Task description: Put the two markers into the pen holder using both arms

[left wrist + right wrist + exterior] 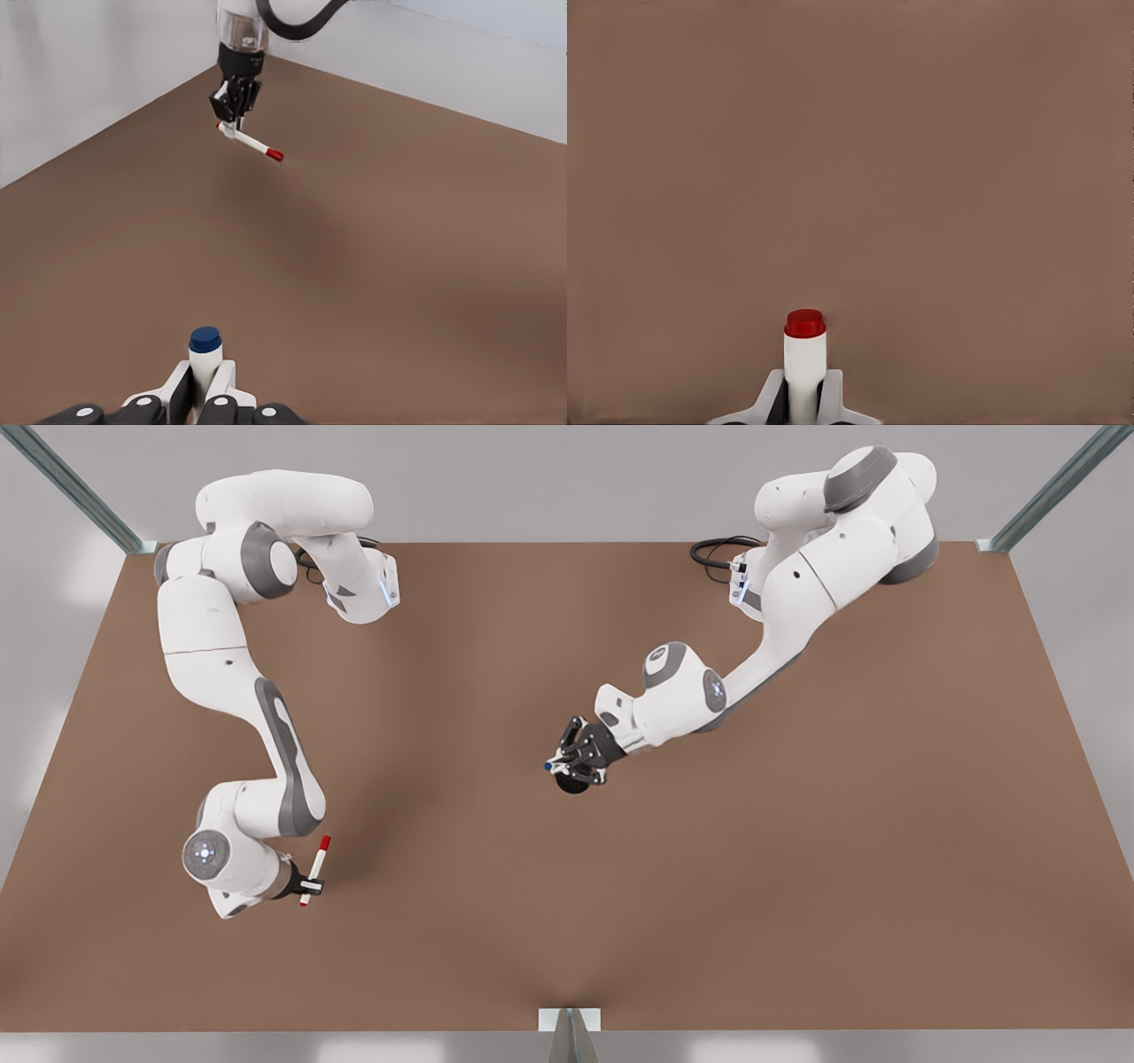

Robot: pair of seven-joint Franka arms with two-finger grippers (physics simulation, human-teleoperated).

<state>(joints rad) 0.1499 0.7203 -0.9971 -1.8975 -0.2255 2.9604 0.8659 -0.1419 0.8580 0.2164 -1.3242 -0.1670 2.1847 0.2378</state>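
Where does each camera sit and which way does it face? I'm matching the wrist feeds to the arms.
Front view: high above the brown table, looking down on both arms; the left gripper hangs over the pen holder.
Left wrist view: on the left arm, facing across the table past its blue-capped marker to the right gripper.
Right wrist view: on the right arm, facing bare table, own fingers clamping the red-capped marker.
Shared: the front and left wrist views both show the red-capped marker.

place: simulated robot test cell | evidence: bare brown tabletop (pixel 567 921); plain grey walls (pixel 549 478); metal frame struts (pixel 75 491)
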